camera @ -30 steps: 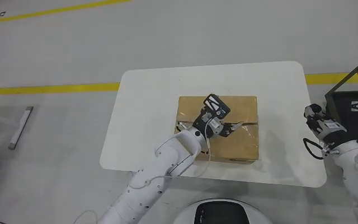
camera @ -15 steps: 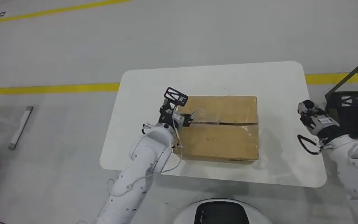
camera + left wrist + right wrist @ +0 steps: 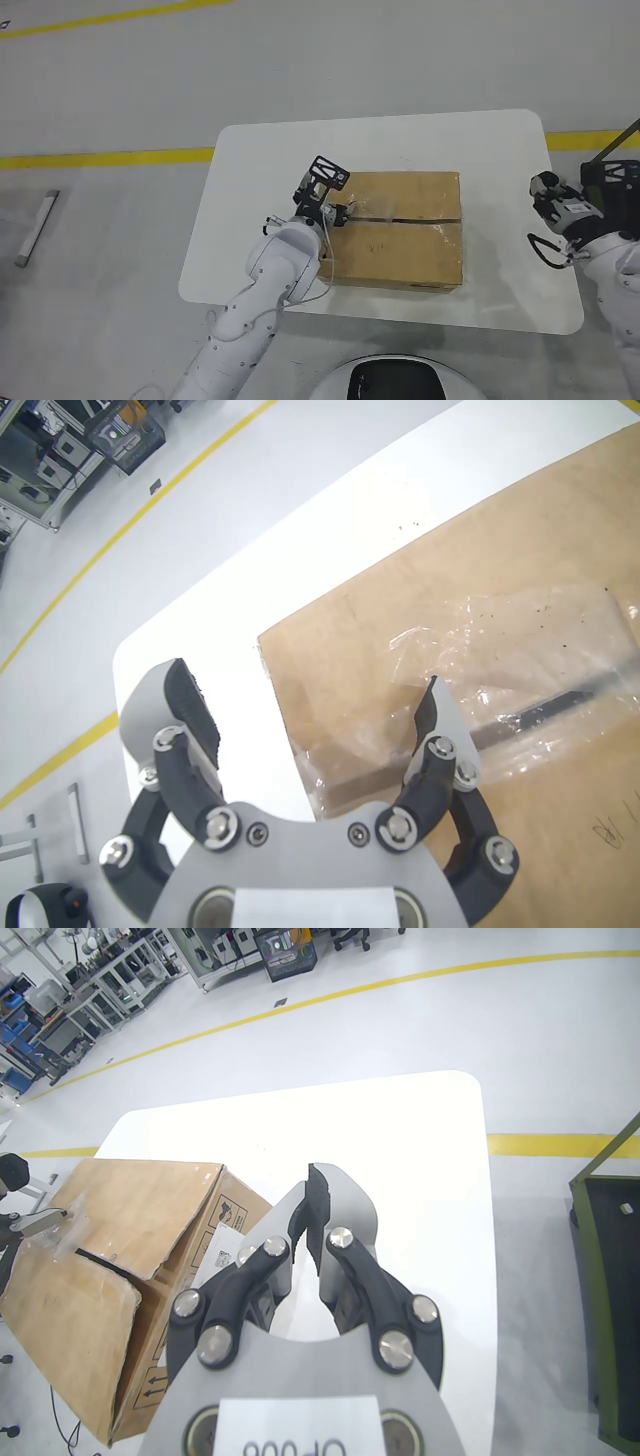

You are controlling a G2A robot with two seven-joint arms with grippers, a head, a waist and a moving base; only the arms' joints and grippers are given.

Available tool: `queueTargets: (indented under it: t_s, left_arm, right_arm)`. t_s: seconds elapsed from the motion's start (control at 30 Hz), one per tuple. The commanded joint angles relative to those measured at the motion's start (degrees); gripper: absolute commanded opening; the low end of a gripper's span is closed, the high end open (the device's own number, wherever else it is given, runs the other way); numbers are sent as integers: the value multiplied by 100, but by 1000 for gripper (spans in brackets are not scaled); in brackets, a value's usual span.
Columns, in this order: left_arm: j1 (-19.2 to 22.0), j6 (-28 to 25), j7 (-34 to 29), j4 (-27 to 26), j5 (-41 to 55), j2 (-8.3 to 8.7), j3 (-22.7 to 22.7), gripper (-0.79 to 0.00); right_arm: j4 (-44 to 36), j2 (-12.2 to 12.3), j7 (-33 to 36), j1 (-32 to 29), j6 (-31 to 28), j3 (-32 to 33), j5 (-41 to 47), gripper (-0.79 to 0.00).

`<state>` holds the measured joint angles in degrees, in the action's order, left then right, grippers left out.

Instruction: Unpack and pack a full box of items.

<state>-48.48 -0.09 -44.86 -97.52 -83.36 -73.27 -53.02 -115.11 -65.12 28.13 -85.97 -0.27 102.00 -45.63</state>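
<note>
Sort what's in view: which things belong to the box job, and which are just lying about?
Job: cardboard box; clear tape across its seam; left gripper, open over the box's taped end; right gripper, shut, away from the box.
Lying about: green cart beside the table; metal bar on the floor.

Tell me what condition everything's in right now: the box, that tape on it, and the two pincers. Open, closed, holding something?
Cardboard box: flaps down, a thin dark gap along the middle seam.
Clear tape: stuck across the seam at one end, wrinkled, its edge crumpled.
Left pincer: open, empty, straddling the box's taped end.
Right pincer: shut, empty, well apart from the box.
</note>
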Motion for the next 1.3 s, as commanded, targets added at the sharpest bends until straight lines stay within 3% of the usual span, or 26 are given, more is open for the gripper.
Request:
queueTargets:
  t_s: [0.0,0.63,1.03,1.27]
  left_arm:
    - [52,-39,91,51,-20,-35,78,0]
    - [335,-196,612,325,96,-370,650,0]
    - [66,-18,378,187,-124,-359,142,0]
    - [-103,-261,290,97,-277,-358,78,0]
  right_arm:
    - [0,0,0,25,23,-5,0,-785]
    - [-8,15,-42,45,224,344,132,-785]
    - [4,21,-40,-31,189,434,200,-785]
    - [-13,26,-28,-48,173,446,213,-785]
